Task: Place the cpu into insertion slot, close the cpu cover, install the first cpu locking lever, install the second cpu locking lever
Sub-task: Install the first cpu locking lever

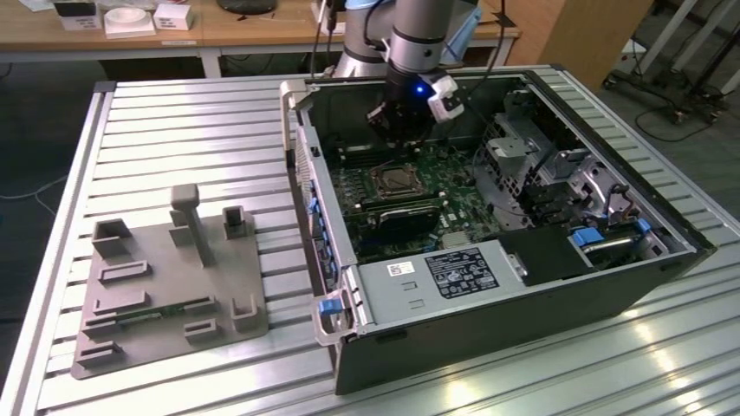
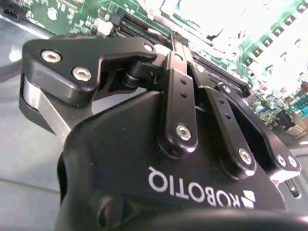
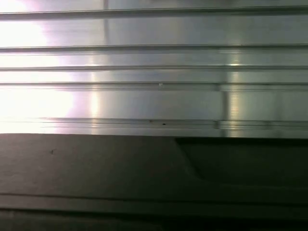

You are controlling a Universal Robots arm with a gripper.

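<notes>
Slatted metal worktop [image 1: 173, 130] spread wide beneath and around the gripper [image 1: 399, 134]. Open computer case [image 1: 509, 321] lying on it, with the gripper down inside and the rear wall close behind it. Grey moulded fixture [image 1: 173, 286] well apart from the gripper, outside the case. Green circuit board [image 1: 463, 178] directly under the gripper. Insertion slot [image 1: 397, 180] just below the gripper, near but apart; silver rim, dark centre. Cpu cover up or down, cpu seated or not: cannot tell. Gripper closed.

Risks, as judged:
- Clipping the case wall on any swing or lift, through tight clearance behind the gripper.
- Raking the long black memory slots [image 1: 399, 206], just beyond the insertion slot from the gripper, on a sideways drift.
- Coming down off-square on the insertion slot, bending contacts or jamming the rim.
</notes>
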